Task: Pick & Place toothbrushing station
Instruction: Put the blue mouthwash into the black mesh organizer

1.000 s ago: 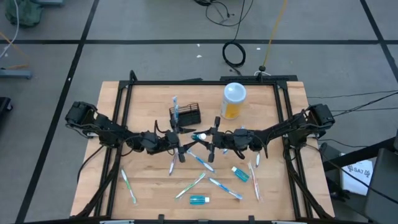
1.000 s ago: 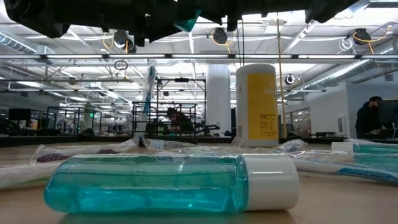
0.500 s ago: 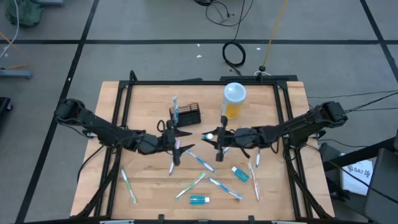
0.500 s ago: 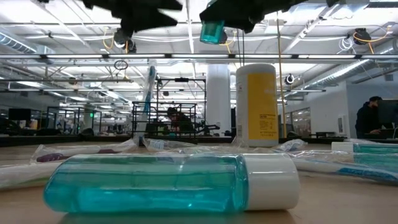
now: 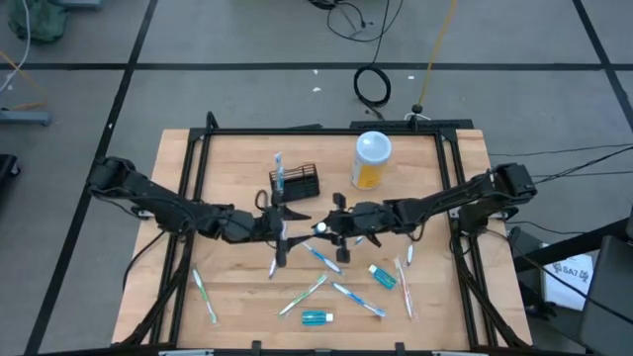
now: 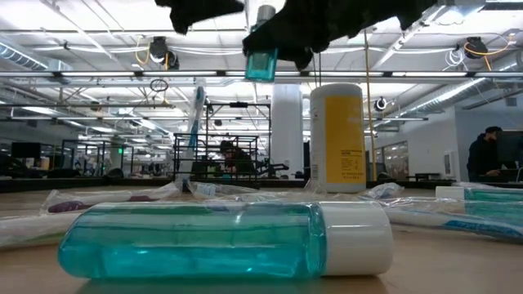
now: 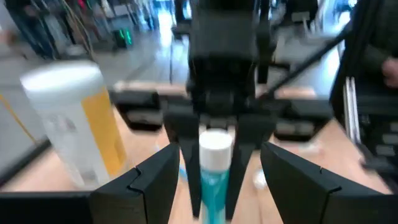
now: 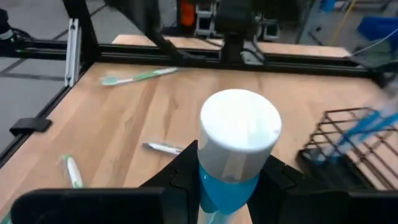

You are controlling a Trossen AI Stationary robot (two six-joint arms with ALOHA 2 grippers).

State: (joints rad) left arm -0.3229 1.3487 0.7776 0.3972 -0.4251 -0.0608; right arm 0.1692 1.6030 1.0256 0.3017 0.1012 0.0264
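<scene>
Rack (image 5: 298,182) sits toward the back of the counter (image 5: 227,297), left of centre, with a toothbrush (image 5: 279,171) standing in its left end and a white-lidded jar (image 5: 372,158) well to its right. It looks like thin black wire, so I'd call it light and stiff, easy to tip if nudged, with open slats that could snag a fingertip. If it had to be moved, the top rail on a long side looks the safest hold, away from that brush.

Mid-counter, the two arms meet nose to nose just in front of the rack. Right claw (image 5: 331,229) is closed around a small blue bottle (image 8: 231,167) with a white cap (image 8: 240,122), gripping the body below the cap. That bottle is smooth, round plastic with liquid inside, so likely slippery and a bit heavy for its size, and a squeeze across the body is the sensible grip. Left claw (image 5: 284,225) stands wide open and holds nothing, its fingers (image 7: 146,186) spread either side of the bottle as the left wrist view shows.

In the low view the bottle hangs high above the counter. More toothbrushes (image 5: 203,294) and another bottle (image 5: 316,317) lie scattered near the front edge.
</scene>
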